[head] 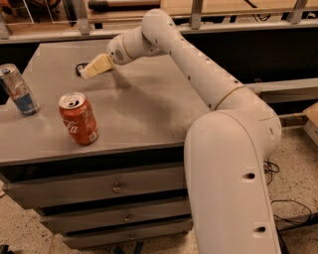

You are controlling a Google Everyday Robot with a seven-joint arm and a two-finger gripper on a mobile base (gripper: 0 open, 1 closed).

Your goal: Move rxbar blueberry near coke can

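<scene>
The coke can, red with white script and an open silver top, stands upright near the front left of the grey table. The rxbar blueberry lies flat at the back left of the table. Only its dark left end shows, because the gripper covers the rest. My gripper is low over the bar, at the end of the white arm that reaches in from the right. I cannot tell whether it touches the bar.
A slim silver-and-blue can stands upright at the table's left edge, left of the coke can. The table is a cabinet with drawers in front. A railing runs behind it. Cables lie on the floor at right.
</scene>
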